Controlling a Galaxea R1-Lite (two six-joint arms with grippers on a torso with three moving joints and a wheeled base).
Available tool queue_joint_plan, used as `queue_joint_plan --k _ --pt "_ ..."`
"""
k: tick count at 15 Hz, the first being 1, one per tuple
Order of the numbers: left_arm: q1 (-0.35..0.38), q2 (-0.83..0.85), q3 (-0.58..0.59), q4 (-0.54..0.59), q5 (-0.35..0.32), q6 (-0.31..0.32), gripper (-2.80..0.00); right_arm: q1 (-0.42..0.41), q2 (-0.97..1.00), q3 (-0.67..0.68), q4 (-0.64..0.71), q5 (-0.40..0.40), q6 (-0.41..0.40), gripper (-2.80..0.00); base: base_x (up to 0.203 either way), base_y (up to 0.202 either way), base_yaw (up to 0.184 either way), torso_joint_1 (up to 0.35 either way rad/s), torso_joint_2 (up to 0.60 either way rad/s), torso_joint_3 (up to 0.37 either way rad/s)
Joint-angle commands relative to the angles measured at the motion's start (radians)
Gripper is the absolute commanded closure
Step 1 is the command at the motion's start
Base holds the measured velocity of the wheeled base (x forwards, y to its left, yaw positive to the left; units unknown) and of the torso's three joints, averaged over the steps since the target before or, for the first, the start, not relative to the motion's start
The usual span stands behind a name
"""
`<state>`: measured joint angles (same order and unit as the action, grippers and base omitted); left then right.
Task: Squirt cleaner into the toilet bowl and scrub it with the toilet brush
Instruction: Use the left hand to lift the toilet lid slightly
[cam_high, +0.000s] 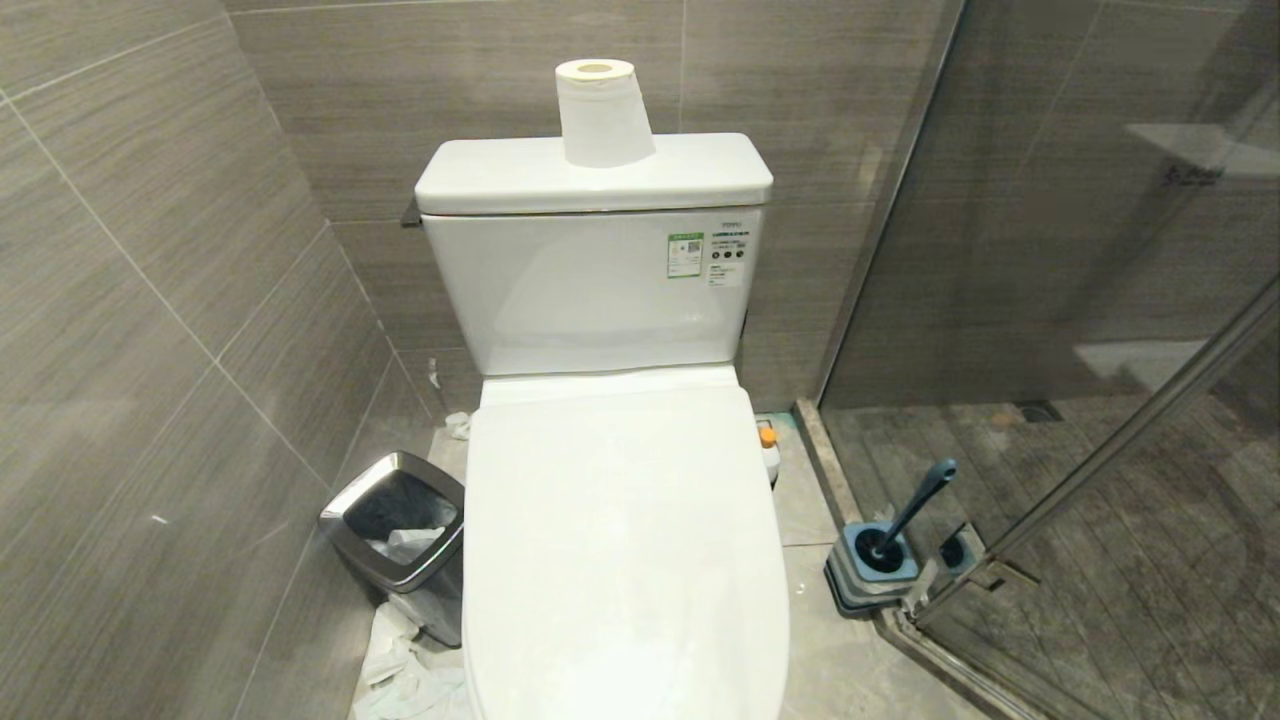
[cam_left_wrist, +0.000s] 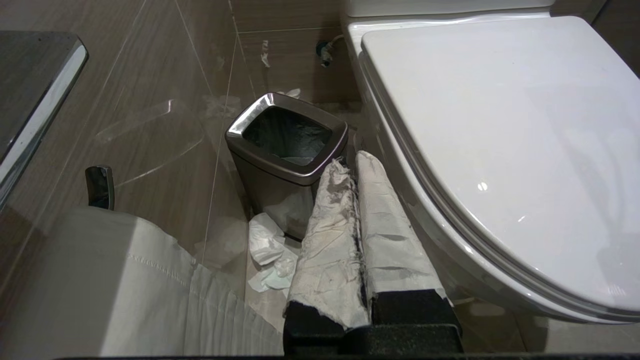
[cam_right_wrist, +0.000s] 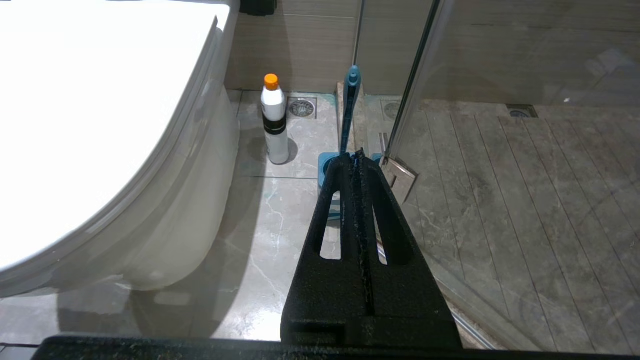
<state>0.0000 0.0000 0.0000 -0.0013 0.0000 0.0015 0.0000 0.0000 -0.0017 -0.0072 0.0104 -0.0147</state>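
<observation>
One white cleaner bottle, orange-capped, upright beside the lidded toilet bowl.

The toilet bowl sits before me, lid down; waste bin left; cleaner and toilet brush right.

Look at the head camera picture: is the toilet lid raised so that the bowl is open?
No. The toilet lid lies flat and shut over the bowl, which is hidden beneath it.
</observation>
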Motion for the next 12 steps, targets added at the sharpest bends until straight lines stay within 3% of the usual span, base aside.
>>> queue_joint_plan --k 1,12 --pt "0.0 0.0 0.0 0.0 0.0 0.0 0.0 0.0 0.002 0.0 0.0 0.0 -0.001 0.0 0.0 0.0 0.0 0.0 0.0 0.0" --pt "0.0 0.0 0.0 -0.001 0.0 0.0 0.0 0.0 0.002 0.0 0.0 0.0 -0.001 0.0 0.0 0.0 0.0 0.0 0.0 0.0"
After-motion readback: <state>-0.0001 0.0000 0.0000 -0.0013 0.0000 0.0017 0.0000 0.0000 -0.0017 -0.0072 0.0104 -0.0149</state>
